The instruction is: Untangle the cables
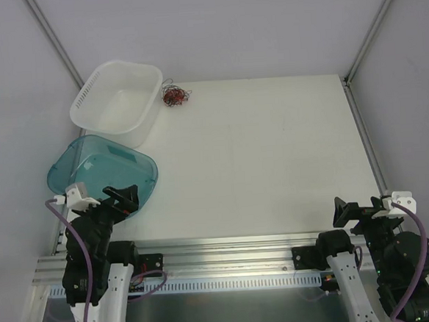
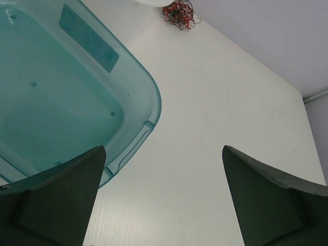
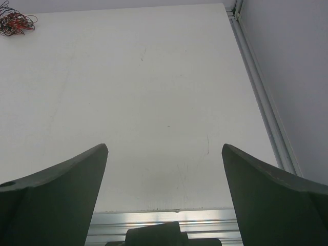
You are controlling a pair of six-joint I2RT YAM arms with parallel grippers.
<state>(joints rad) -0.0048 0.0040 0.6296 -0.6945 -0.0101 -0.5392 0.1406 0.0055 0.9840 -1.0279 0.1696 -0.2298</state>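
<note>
The cables point(image 1: 175, 96) lay as a small knotted ball of red and dark wires at the far left of the table point(image 1: 273, 149), just beside the right corner of a white basket point(image 1: 87, 102); whether they touched it could not be told. From the left wrist the ball point(image 2: 179, 11) showed at the top edge of the view, beyond the rounded corner of a teal bin point(image 2: 154, 97), and from the right wrist it point(image 3: 14, 21) sat in the far upper left corner, well apart from that arm. The teal bin point(image 1: 148, 164) stood on the left side of the table, nearer than the basket and close against it. The left gripper point(image 1: 123, 199) was over the near edge of the bin, released, and in its own camera the left gripper point(image 2: 163, 151) had its fingers point(image 2: 61, 195) spread wide with nothing between them, bin on one side and bare tabletop on the other. The right gripper point(image 1: 345, 212) was at the near right edge of the table, above the aluminium rail point(image 1: 228, 247). It was released too: in its wrist view the right gripper point(image 3: 164, 148) showed two dark fingers point(image 3: 266, 200) set wide apart, holding nothing, with white tabletop between them. Both grippers were well apart from the cables.
</note>
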